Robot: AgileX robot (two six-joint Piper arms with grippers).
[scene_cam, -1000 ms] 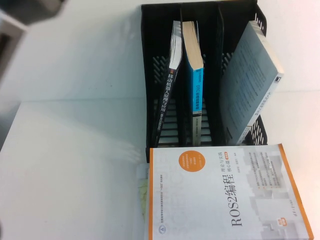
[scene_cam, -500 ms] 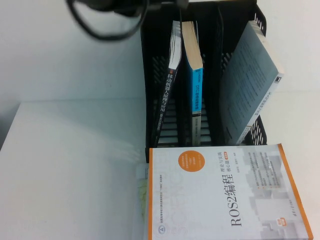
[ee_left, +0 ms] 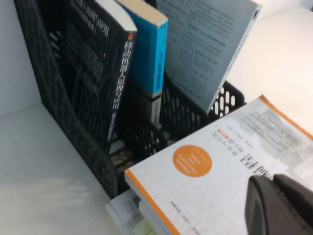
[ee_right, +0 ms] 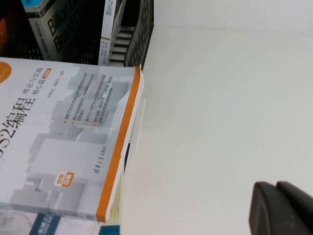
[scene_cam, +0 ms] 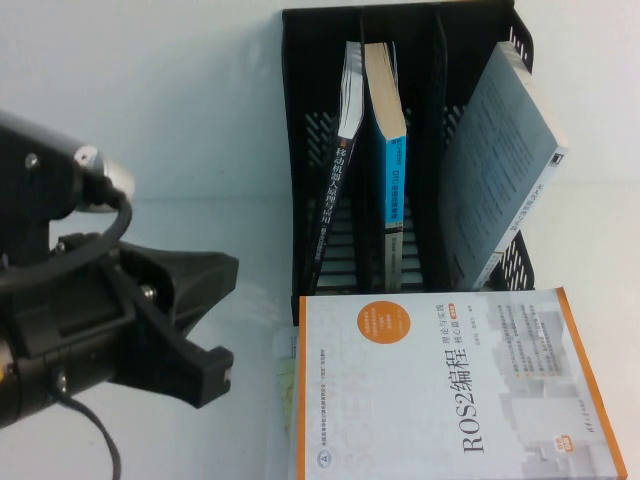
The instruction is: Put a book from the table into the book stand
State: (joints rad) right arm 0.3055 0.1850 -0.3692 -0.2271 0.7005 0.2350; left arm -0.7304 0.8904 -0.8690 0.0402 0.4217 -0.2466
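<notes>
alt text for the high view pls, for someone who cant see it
The left arm's black gripper hangs over the white table, beside a white and orange ROS2 book lying before the black book stand. The grey-backed book leans in its rightmost slot. The right gripper is out of view.

We see the book stand (scene_cam: 315, 150) as black plastic, its side walls perforated and its finish faintly shiny. The grey-backed book (scene_cam: 500, 170) leaning in the slot at the stand's three o'clock side has a matt paper cover; the blue-spined book (scene_cam: 392, 180) beside it shows a glossier spine and rough cream page edges. The ROS2 book (scene_cam: 450, 390) at six o'clock has a smooth, slightly glossy white-and-orange cover. The table (scene_cam: 180, 150) looks smooth, matt white. The left gripper (scene_cam: 205, 335), at the table's nine o'clock, is matt black plastic; the right gripper (ee_right: 281, 208) looks likewise.
</notes>
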